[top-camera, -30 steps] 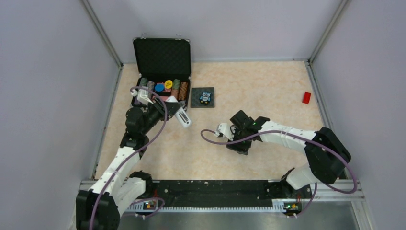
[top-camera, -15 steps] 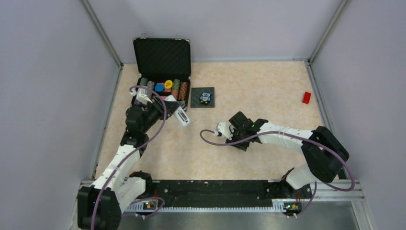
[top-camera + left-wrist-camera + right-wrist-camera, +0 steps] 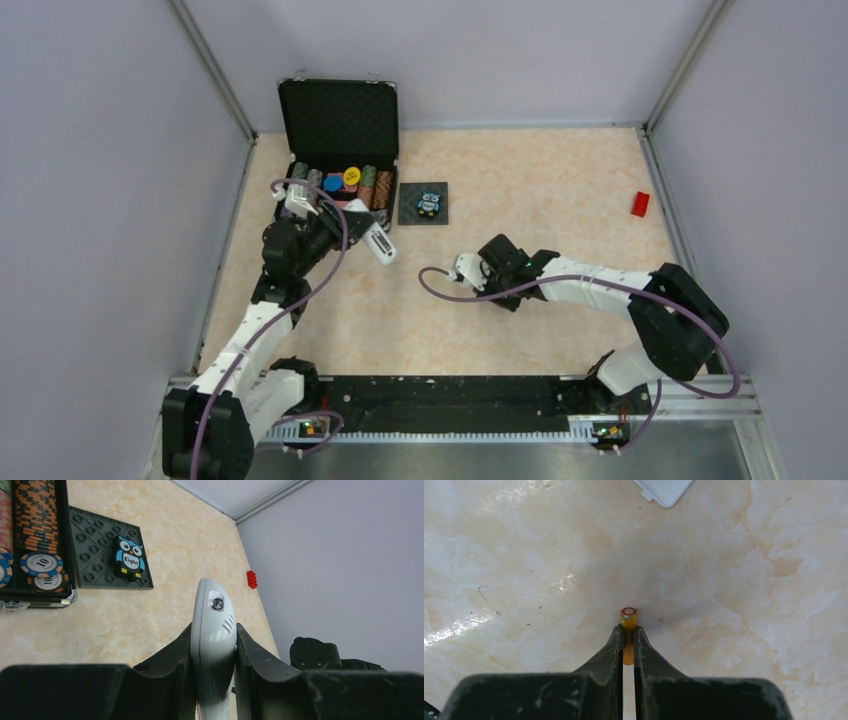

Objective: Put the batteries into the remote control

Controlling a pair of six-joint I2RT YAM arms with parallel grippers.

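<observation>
Mid-bench, the right gripper point(image 3: 628, 631) pinches a light, likely slippery battery point(image 3: 628, 614) at its middle; the left gripper point(image 3: 214, 630) clamps the remote point(image 3: 212, 605).

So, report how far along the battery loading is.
Done: both grasps. In hand: the left pincer clamps the remote control, and the right pincer grips the orange battery, the two held well apart. Left: bring them together, seat that battery; the other one already sits in the remote.

Orange battery point(image 3: 628, 616) rear end showing between right fingers point(image 3: 628, 630).
</observation>
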